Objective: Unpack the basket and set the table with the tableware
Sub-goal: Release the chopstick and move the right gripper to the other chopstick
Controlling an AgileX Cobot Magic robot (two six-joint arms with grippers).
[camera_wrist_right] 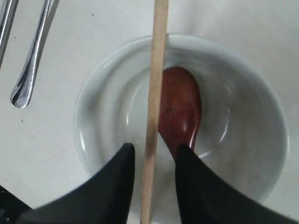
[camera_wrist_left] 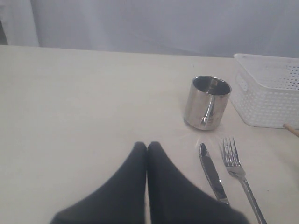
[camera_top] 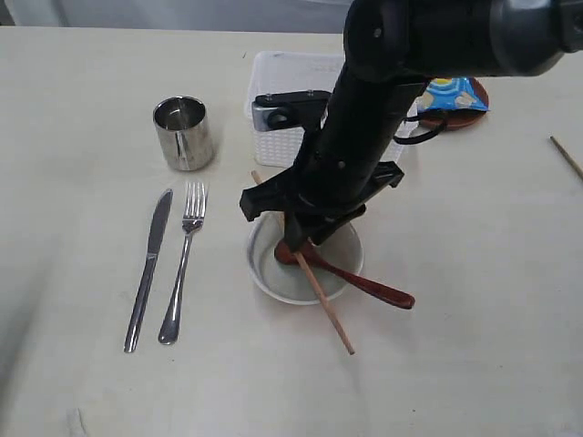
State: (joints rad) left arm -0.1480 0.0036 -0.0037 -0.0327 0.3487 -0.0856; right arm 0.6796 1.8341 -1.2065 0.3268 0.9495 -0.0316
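Observation:
The pale bowl (camera_top: 264, 278) stands on the table (camera_top: 82, 382) in front of the white basket (camera_top: 278, 82). A dark red-brown spoon (camera_top: 373, 289) rests in it, handle over the rim. One wooden chopstick (camera_top: 328, 305) lies slanted across the bowl. My right gripper (camera_wrist_right: 154, 151) hangs over the bowl, open, its fingers on either side of the chopstick (camera_wrist_right: 158, 60) with a gap each side. The steel cup (camera_top: 183, 133), knife (camera_top: 148, 270) and fork (camera_top: 182, 264) lie to the left. My left gripper (camera_wrist_left: 147, 145) is shut and empty, well above the table near the knife (camera_wrist_left: 212, 175).
A blue chip bag (camera_top: 453, 94) lies on a small brown plate (camera_top: 455, 120) right of the basket. Another chopstick (camera_top: 566, 157) lies at the table's right edge. The right arm hides part of the basket and the bowl's far rim.

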